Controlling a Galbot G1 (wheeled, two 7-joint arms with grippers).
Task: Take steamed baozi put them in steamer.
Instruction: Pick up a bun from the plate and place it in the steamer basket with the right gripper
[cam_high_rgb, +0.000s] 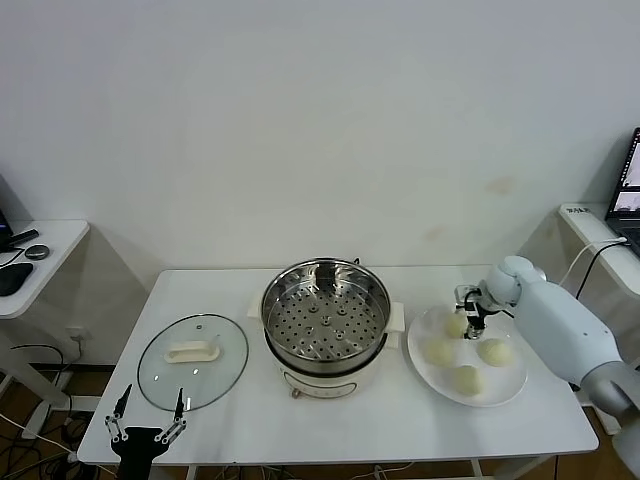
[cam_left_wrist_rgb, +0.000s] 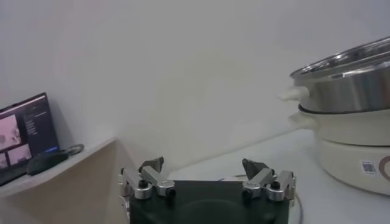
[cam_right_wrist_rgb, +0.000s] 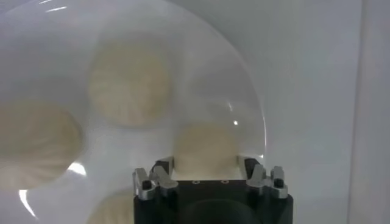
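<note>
White desk (cam_high_rgb: 400, 420) carries everything: the steamer (cam_high_rgb: 326, 322) at its middle, pot uncovered and its perforated tray bare; a glass lid (cam_high_rgb: 193, 358) lying flat toward the robot's left; a white plate (cam_high_rgb: 512, 385) toward its right. All four steamed baozi (cam_high_rgb: 467, 379) sit on that plate, none yet in the pot.

Right hand (cam_right_wrist_rgb: 207, 173) hangs directly over the far bun (cam_right_wrist_rgb: 205, 146), fingers spread wide to either side of it and gripping nothing. To do this pick well, I judge it should come straight down until the fingertips straddle the bun's widest part, stop short of the plate, then close only lightly, since soft dough would probably dent or slip. Neighbouring buns lie near, so the descent should stay centred. Lift clear of the steel rim before crossing over.

Left hand (cam_high_rgb: 147, 418) waits at the desk's near edge beside the lid, open and empty.
</note>
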